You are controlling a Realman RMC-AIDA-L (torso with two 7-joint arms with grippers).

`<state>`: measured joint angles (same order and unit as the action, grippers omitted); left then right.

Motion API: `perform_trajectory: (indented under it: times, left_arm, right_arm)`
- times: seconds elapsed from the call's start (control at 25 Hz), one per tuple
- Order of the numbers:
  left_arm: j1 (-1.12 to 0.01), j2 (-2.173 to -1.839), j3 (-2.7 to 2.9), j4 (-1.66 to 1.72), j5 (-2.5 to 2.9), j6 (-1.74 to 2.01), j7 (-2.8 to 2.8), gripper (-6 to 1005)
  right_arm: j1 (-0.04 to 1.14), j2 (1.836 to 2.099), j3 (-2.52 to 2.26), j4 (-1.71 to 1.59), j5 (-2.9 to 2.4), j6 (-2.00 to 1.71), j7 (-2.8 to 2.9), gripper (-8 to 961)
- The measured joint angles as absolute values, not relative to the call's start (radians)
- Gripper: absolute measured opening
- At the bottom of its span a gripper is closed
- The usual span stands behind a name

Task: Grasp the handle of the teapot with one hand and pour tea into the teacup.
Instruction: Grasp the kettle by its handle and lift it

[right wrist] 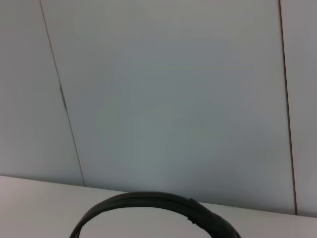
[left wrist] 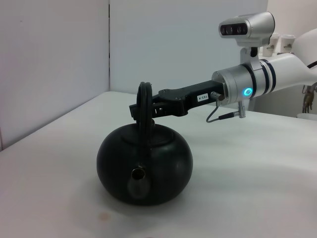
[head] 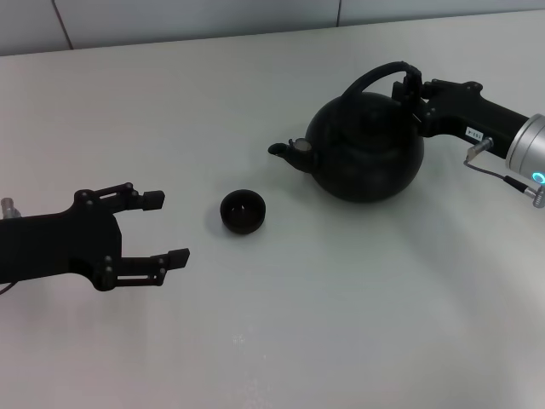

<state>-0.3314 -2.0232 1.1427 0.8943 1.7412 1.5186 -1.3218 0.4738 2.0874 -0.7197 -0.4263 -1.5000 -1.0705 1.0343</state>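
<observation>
The round black teapot stands on the white table at the right, with its spout pointing left toward the tiny black teacup. My right gripper reaches in from the right and is shut on the right side of the arched handle, near its top. The left wrist view shows the teapot spout-on, with the right gripper clamped on the handle. The handle's arc also shows in the right wrist view. My left gripper is open and empty, left of the cup. No tea shows.
The white table spreads all round the pot and cup. A pale wall runs along its far edge. A thin cable hangs from the right wrist.
</observation>
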Motion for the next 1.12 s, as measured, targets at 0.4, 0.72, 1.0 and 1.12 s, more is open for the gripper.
perform_trajectory:
  times: [0.4,0.72,1.0,1.12]
  left_arm:
    - [-0.331,-2.027,1.143,0.894,1.741,1.519,-1.322,866]
    - [-0.330,-2.029,1.143,0.894,1.741,1.519,-1.319,866]
    - [-0.328,-2.029,1.143,0.894,1.741,1.519,-1.317,866]
    - [-0.327,-2.031,1.143,0.894,1.741,1.517,-1.315,866]
  right_arm:
    - [0.474,2.086,-0.719,-0.433,-1.500,-1.075,1.034,137]
    - [0.475,2.083,-0.719,-0.446,-1.500,-1.098,1.032,136]
    - [0.470,2.083,-0.719,-0.473,-1.500,-1.127,1.035,136]
    - [0.469,2.083,-0.720,-0.483,-1.500,-1.141,1.038,136]
